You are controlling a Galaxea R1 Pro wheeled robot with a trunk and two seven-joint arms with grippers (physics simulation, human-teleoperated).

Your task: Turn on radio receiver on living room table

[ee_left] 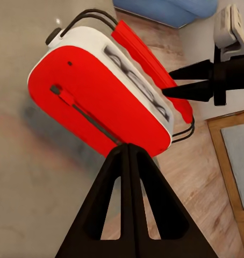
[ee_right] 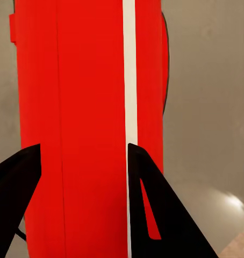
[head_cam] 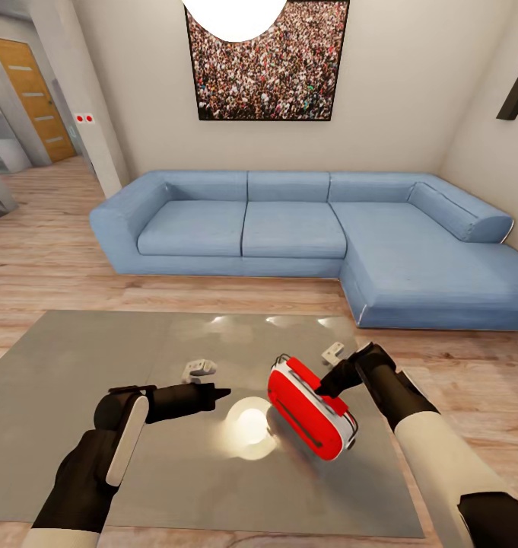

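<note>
While the radio receiver [head_cam: 312,409] is held tilted above the table [head_cam: 76,380] in front of the blue sofa [head_cam: 289,228], I judge that I am in the middle of steadying it so that its switch can be reached; the turning-on itself looks not yet done. Starting at my left: my left gripper [head_cam: 222,393] hovers just beside the radio, its fingers [ee_left: 130,177] pressed together into one closed point and gripping nothing, aimed at the red side near a small raised tab. Moving across to the middle, the radio hangs from my right gripper above the glossy grey top, wire handle [ee_left: 92,15] pointing away from me. On the right, my right gripper [head_cam: 325,386] has its fingers [ee_right: 146,183] around the radio's red handle; they straddle the handle and hold it. Next, I think, the closed left tip must push forward onto the control while the right side keeps the case steady in the air.
</note>
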